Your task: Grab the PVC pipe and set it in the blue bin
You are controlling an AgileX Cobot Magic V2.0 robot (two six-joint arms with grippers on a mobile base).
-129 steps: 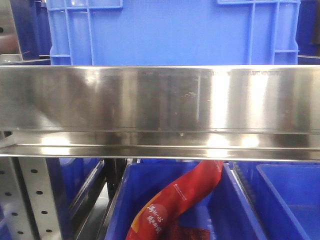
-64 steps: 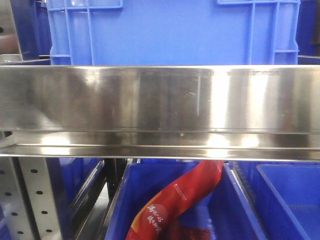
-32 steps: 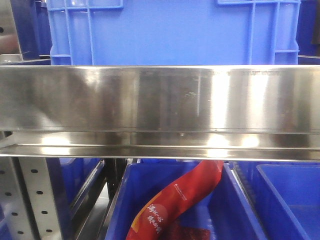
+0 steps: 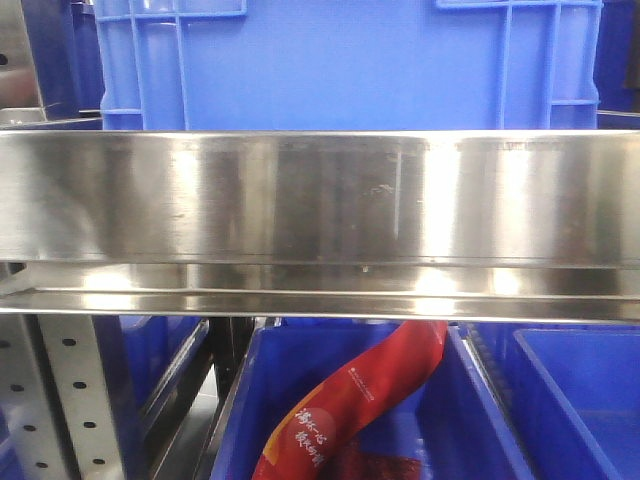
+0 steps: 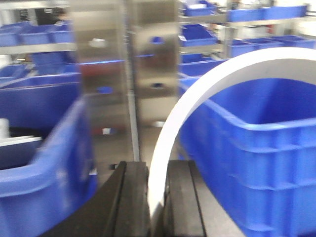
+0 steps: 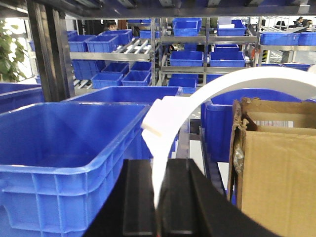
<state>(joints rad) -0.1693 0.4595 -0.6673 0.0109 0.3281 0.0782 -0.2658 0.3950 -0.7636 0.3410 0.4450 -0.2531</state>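
The left jaws were pressed onto a white pipe (image 5: 160, 153), which stood up from between them and curved away to their right in a broad arc. The right jaws pinched a second white pipe (image 6: 237, 81) the same way, its squared-off end just above them and its arc also sweeping to their right. Both pieces were therefore held clear of any surface, and neither was in a bin yet. Beyond the left jaws stood a steel post (image 5: 128, 74), with one blue bin (image 5: 256, 148) to its right under the arc and another bin (image 5: 44, 173) to the left. Beside the right jaws, on their left and ahead, an open blue bin (image 6: 64, 177) showed only bare inner walls, while a cardboard box (image 6: 276, 173) stood to their right. The front view showed only a steel shelf rail (image 4: 320, 200) and a red packet (image 4: 350, 400) lying in a lower bin (image 4: 240, 400), with no arm in sight. The step in hand looked like the carry. The next move would call for bringing each arc over an open bin, clearing the rim, and then spreading the jaws so the piece drops inside and does not catch on the wall.
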